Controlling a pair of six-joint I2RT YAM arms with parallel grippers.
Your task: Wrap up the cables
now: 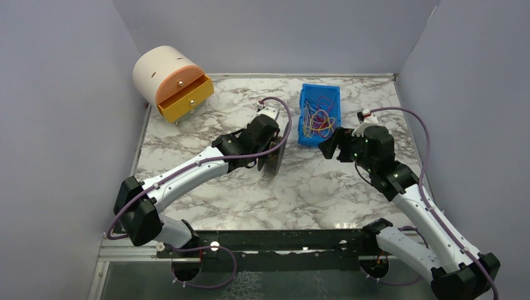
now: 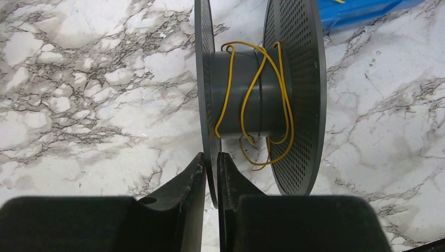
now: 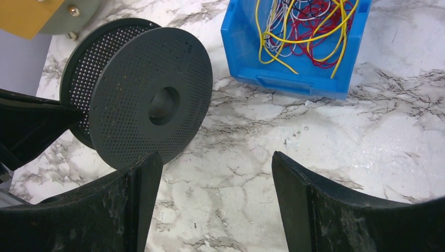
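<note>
Yellow cable (image 2: 255, 82) loops loosely round the upright spool (image 2: 239, 89), centre frame, its axle running left-right. Left gripper (image 2: 211, 176) pinches one flange; right gripper (image 3: 215, 157) gapes below the blue bin (image 3: 294, 84) of cables (image 3: 309, 37).

The left arm (image 1: 187, 172) reaches to 1 o'clock, and the left gripper (image 2: 211, 160) pinches the spool (image 2: 294, 79) at its rim. The right arm (image 1: 412, 200) leans to 11 o'clock, and the right gripper (image 3: 214, 157) stands wide apart, empty.

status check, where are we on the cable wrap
Left gripper shut on the spool flange; right gripper open, empty. One yellow cable looped loosely on the hub, other cables in the blue bin. Nothing blocking.
</note>
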